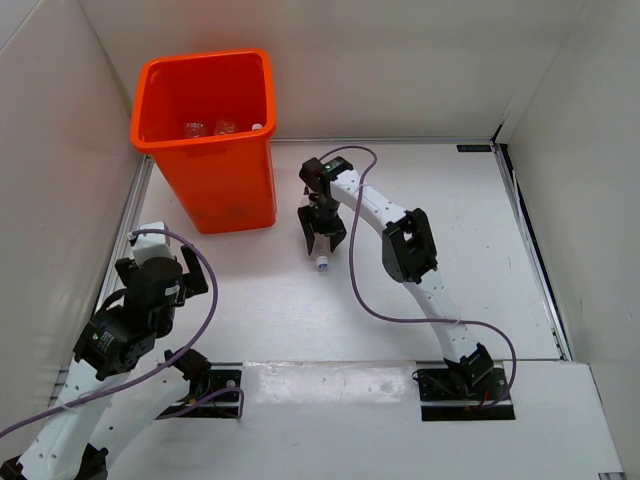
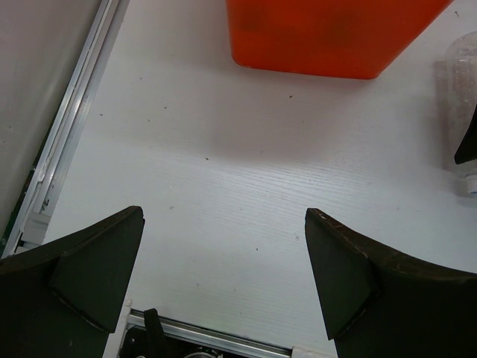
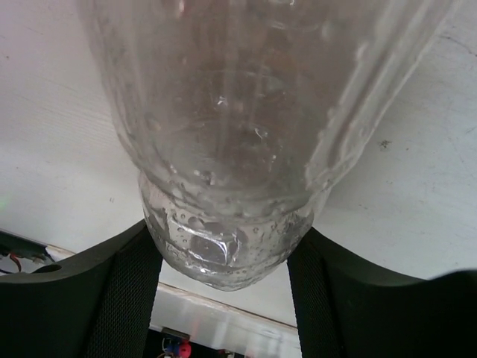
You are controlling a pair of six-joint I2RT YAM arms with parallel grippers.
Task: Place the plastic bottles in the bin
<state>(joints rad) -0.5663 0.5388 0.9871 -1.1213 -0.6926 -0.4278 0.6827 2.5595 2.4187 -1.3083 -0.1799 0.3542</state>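
Note:
A bare clear plastic bottle (image 3: 223, 112) lies on the white table to the right of the bin, its white-capped end (image 1: 323, 265) pointing toward the near edge. My right gripper (image 3: 225, 235) is shut on it, and both black fingers (image 3: 119, 291) press its sides. From above, the right gripper (image 1: 322, 235) covers most of that bottle. The orange bin (image 1: 225, 190) stands at the back left, with clear bottles (image 1: 195, 128) lying inside. My left gripper (image 2: 223, 253) hangs open over bare table in front of the bin (image 2: 335, 37), with nothing between its fingers.
White walls enclose the table on the left, back and right. A metal rail (image 2: 67, 142) runs along the left edge. Purple cables (image 1: 360, 290) loop from both arms. The held bottle (image 2: 458, 89) shows at the right edge of the left wrist view.

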